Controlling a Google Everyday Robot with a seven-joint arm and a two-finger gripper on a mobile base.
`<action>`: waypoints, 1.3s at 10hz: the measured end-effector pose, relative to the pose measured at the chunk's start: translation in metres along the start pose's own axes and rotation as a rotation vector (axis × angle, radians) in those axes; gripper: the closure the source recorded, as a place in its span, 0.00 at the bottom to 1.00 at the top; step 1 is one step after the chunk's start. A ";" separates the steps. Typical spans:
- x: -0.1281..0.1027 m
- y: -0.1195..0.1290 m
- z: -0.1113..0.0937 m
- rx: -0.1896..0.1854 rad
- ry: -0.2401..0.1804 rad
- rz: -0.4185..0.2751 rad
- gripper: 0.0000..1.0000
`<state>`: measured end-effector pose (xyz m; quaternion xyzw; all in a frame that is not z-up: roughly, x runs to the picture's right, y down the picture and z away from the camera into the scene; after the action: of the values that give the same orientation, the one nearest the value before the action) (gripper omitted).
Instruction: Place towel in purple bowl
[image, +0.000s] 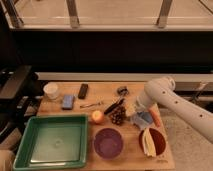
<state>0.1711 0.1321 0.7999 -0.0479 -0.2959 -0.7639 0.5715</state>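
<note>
The purple bowl (108, 142) stands empty at the front middle of the wooden table. The towel (143, 120) is a pale blue crumpled cloth lying on the table right of centre, behind and to the right of the bowl. My white arm reaches in from the right. My gripper (131, 109) is low over the table at the towel's left edge, between the towel and a dark cluster of grapes (118, 118). The arm hides part of the towel.
A green bin (52, 140) fills the front left. A brown bowl (160, 143) holding a banana stands front right. An orange (97, 116), carrot (156, 118), black utensil (114, 106), fork (91, 105), blue sponge (68, 101), white cup (51, 91) and black bar (83, 90) lie around.
</note>
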 end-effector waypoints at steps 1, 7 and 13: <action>-0.001 0.000 0.005 0.004 -0.012 0.001 0.71; -0.001 -0.002 -0.013 0.027 0.017 -0.005 1.00; -0.034 -0.084 -0.102 0.237 0.066 -0.260 1.00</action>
<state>0.1339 0.1238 0.6690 0.0838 -0.3686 -0.7923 0.4790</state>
